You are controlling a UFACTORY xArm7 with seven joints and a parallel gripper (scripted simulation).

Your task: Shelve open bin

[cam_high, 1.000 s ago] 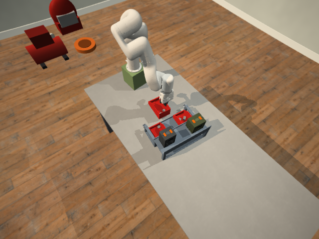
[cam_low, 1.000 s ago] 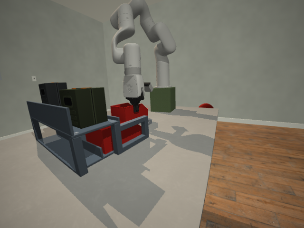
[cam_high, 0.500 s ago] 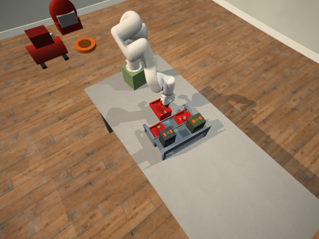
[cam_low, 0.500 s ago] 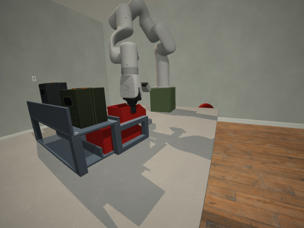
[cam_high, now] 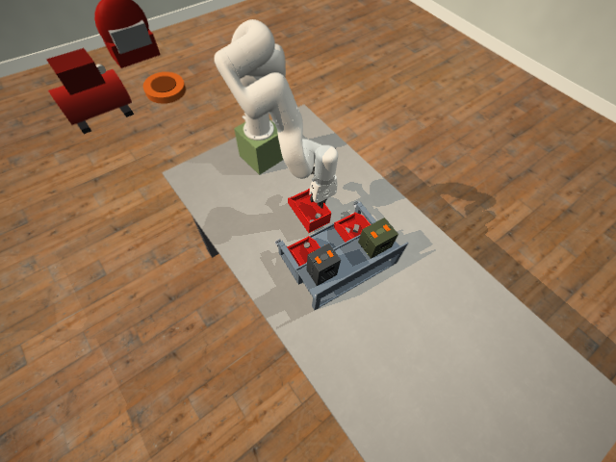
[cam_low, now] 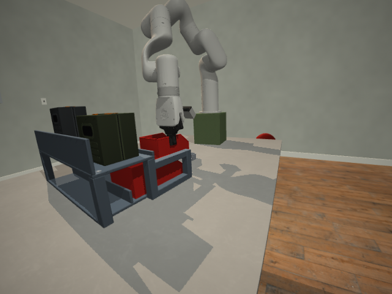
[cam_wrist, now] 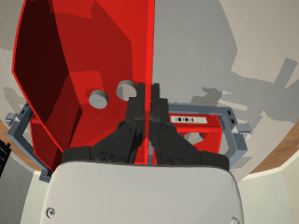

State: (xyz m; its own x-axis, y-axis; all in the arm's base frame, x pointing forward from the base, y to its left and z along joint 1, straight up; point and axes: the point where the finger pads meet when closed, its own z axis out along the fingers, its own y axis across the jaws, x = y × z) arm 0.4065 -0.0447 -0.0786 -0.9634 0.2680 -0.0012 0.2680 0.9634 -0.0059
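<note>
Already the gripper [cam_high: 319,202] [cam_low: 173,142] [cam_wrist: 148,95] pinches the raised red bin's side wall [cam_high: 323,204] [cam_low: 182,144] [cam_wrist: 149,56]; placing it between the shelved bins [cam_high: 350,225] and letting go remain.

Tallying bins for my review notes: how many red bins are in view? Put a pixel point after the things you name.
3: one [cam_high: 304,210] [cam_low: 150,147] [cam_wrist: 105,51] in the pincer [cam_high: 320,202] [cam_low: 173,143] [cam_wrist: 148,95], two [cam_high: 299,252] [cam_high: 347,229] on the shelf, either side of the gap.

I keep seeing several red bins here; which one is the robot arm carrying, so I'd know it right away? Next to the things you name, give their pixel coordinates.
Find the grey-blue shelf [cam_high: 343,290] [cam_low: 103,202] on the table, with two boxy cases on top. Beside it, toward the green block, is the bin [cam_high: 304,210] [cam_low: 150,146] [cam_wrist: 103,47]. Unlike its two red neighbours, it's outside the shelf, one side wall pinched by the hand [cam_high: 320,202] [cam_low: 173,144] [cam_wrist: 149,86].
</note>
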